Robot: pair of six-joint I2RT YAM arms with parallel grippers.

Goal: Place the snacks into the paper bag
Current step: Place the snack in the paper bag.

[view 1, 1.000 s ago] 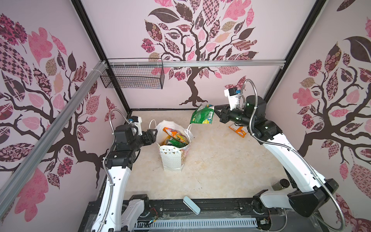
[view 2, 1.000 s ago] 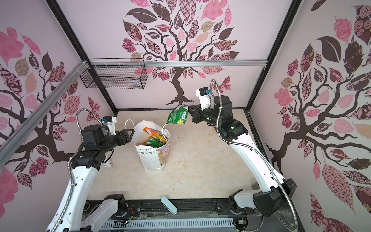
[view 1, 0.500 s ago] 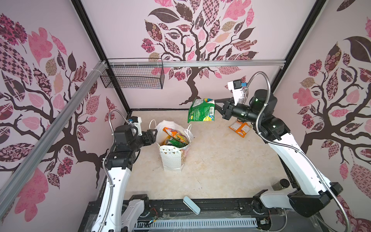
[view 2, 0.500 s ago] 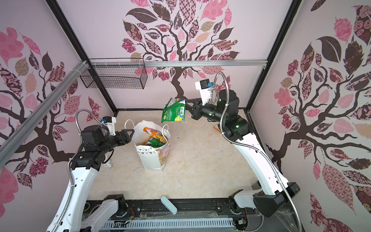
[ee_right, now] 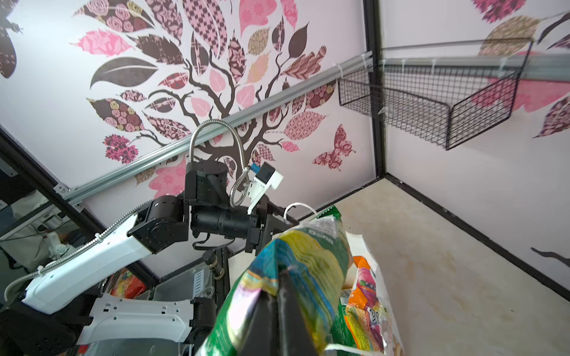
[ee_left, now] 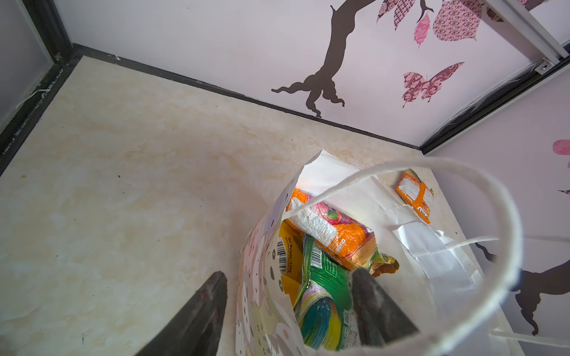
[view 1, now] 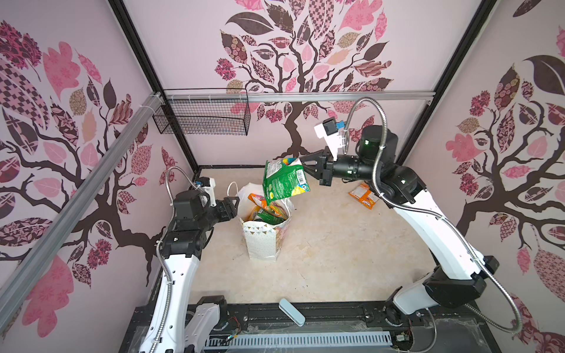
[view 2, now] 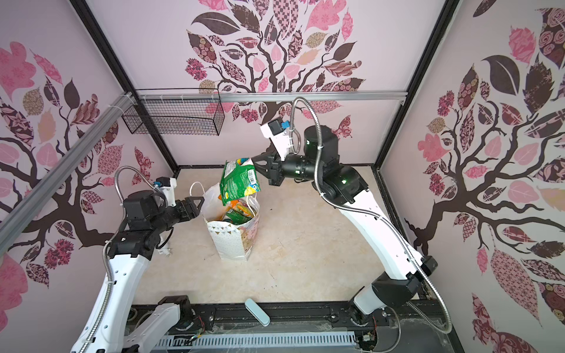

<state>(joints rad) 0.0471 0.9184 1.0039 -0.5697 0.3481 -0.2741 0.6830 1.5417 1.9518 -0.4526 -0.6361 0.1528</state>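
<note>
Left gripper point(view 1: 230, 207): jaws apart and set astride the near wall of the paper bag point(view 1: 260, 241), one finger point(ee_left: 197, 314) outside it and the other inside; no clamping is seen.

Paper bag: stood upright on the tabletop point(view 1: 321, 259), left of centre, mouth open upward, with a bunting band below the rim. Several packets are seen inside. On a yellow packet point(ee_left: 290, 255) a barcode and "Net Weight : 320g" can be read in the left wrist view. The print on the orange one lying across the top is too small to read.

Green packet point(view 1: 282, 180): hung over the bag mouth, long axis near upright and slightly tilted, lower end at the rim. A barcode is turned toward both top views; no brand can be read.

Right gripper point(view 1: 305, 166): clamped on the upper corner of the green packet.

Orange packet point(view 1: 363, 195): laid flat on the tabletop, well apart from the bag, near the right wall.

Surface is beige and marbled. Walls point(view 1: 351, 33) are pale pink with tree decals. A wire basket point(view 1: 201, 117) is hung at back left, and a pale blue bar point(view 1: 292, 311) lies on the front rail.
</note>
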